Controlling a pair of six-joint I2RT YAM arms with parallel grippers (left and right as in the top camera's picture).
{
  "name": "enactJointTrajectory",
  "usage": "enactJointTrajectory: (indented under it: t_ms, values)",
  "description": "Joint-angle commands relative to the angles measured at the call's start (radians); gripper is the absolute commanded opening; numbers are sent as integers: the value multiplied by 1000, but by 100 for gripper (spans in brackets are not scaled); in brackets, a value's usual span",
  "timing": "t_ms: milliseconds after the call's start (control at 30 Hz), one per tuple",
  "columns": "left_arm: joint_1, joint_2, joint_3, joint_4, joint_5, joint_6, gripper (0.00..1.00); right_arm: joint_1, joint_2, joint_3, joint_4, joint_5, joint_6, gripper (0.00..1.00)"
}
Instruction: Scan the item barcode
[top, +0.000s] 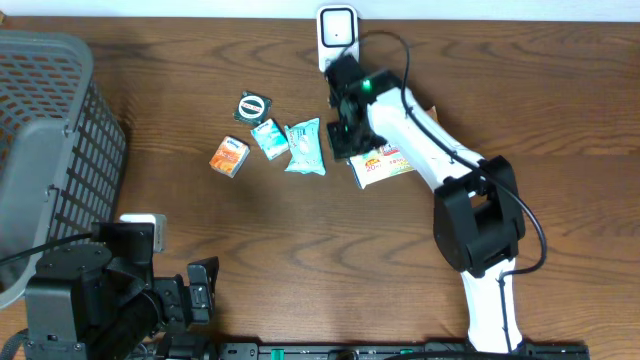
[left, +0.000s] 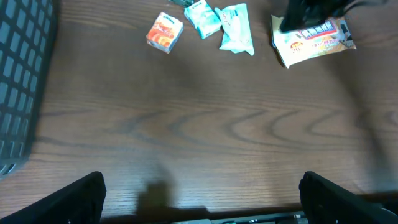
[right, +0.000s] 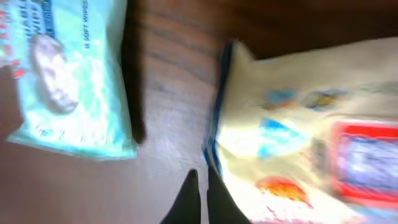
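Note:
A cream snack packet (top: 385, 165) with a red label lies flat on the wooden table right of centre, and shows in the left wrist view as the packet (left: 314, 40). My right gripper (top: 345, 135) is shut, hanging low at its left end. In the right wrist view the closed fingertips (right: 202, 175) hover above the packet's blue-trimmed left edge (right: 214, 143). A white scanner (top: 337, 30) stands at the table's far edge. My left gripper (left: 202, 199) is open and empty near the front left.
A teal wipes pack (top: 304, 147), a small teal pack (top: 268, 138), a round tin (top: 254, 106) and an orange box (top: 229, 157) lie left of the packet. A grey mesh basket (top: 50, 150) stands at the far left.

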Motion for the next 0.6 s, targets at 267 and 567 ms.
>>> enactJointTrajectory:
  t_ms: [267,567]
  values:
    - [0,2,3,-1,-9,-8,98,-107,2,85,-184,315,-16,1]
    - [0,2,3,-1,-9,-8,98,-243,3,-209,139,187,-35,1]
